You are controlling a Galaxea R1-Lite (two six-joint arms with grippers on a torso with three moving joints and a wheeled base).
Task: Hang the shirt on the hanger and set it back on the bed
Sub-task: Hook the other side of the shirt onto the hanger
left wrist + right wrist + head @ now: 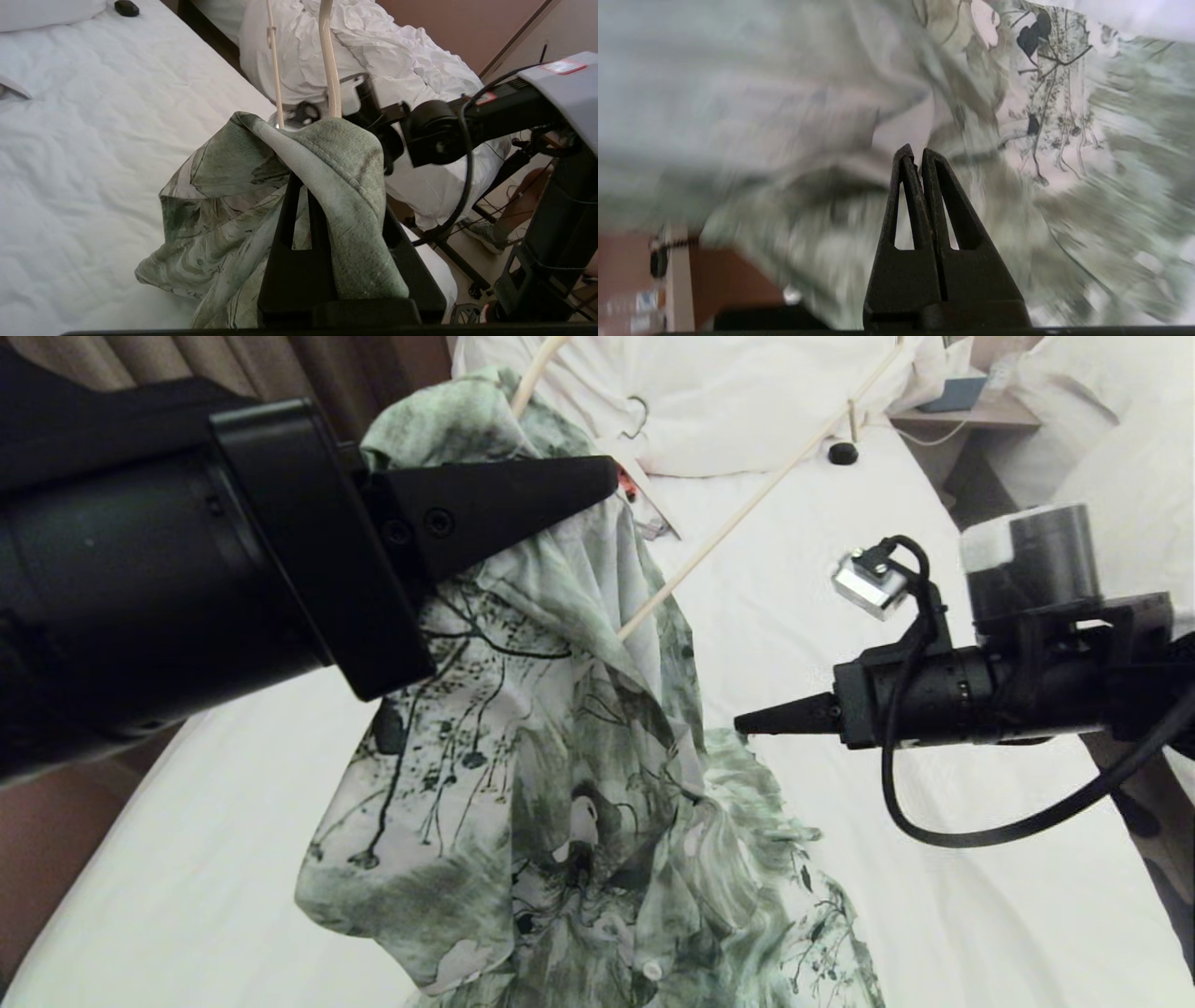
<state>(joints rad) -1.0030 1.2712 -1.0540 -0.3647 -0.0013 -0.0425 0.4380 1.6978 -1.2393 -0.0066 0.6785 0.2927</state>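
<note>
While gripped, shirt (560,747) below left gripper (597,481)

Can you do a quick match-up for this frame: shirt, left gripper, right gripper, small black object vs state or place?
1 shirt
2 left gripper
3 right gripper
4 small black object

A shut, holding nothing, tips beside the cloth
B lying on the bed near the pillow
C shut on fabric, lifted
D draped down onto the sheet

Pairs: 1-D, 2-C, 3-A, 4-B

Bare bed (980,896) right of the hanging shirt (560,784).
</note>
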